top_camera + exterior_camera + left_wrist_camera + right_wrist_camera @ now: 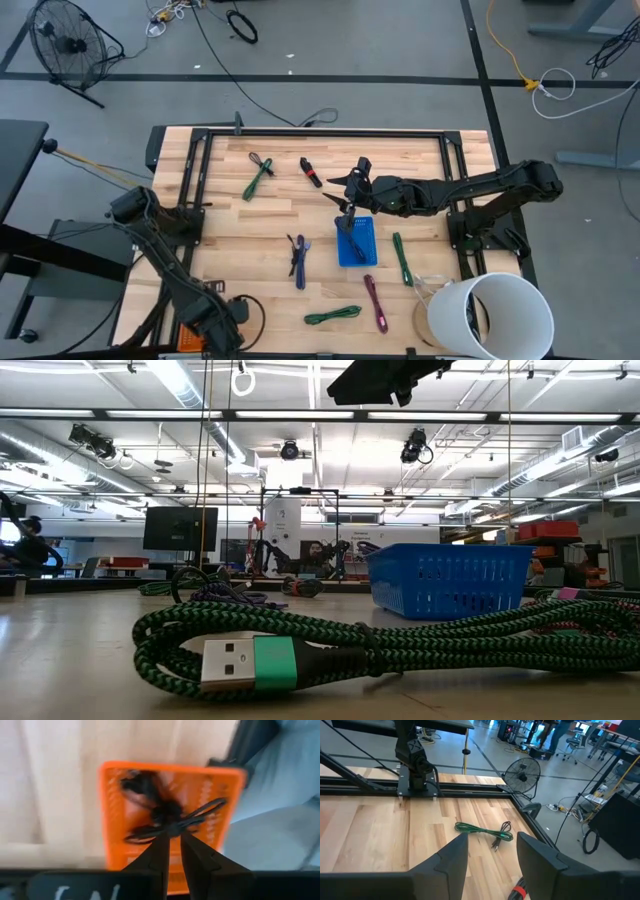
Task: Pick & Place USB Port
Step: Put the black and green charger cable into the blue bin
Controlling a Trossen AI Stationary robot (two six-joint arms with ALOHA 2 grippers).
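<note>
Several cables lie scattered on the table (250, 215), and the one the coming move seems to turn on is the green-and-black cable (257, 178) near the far-left part of the top. In the right wrist view that cable (485, 830) sits straight ahead of the right gripper (490, 854), framed between its two fingers, which stand well apart and hold nothing. Its long axis runs across the line of approach there, so the fingers look set to straddle it. In the high view the right gripper (350, 192) hangs just beyond the far edge of the blue basket (356, 240), with the cable well off to its left, and a red-and-black one (311, 172) lies between. The left gripper (173, 851) is at the near-left corner over an orange basket (112, 810) with a black cable (160, 815) in it; its fingers are only slightly parted and grip nothing I can make out. The right arm is therefore the nearer one.
</note>
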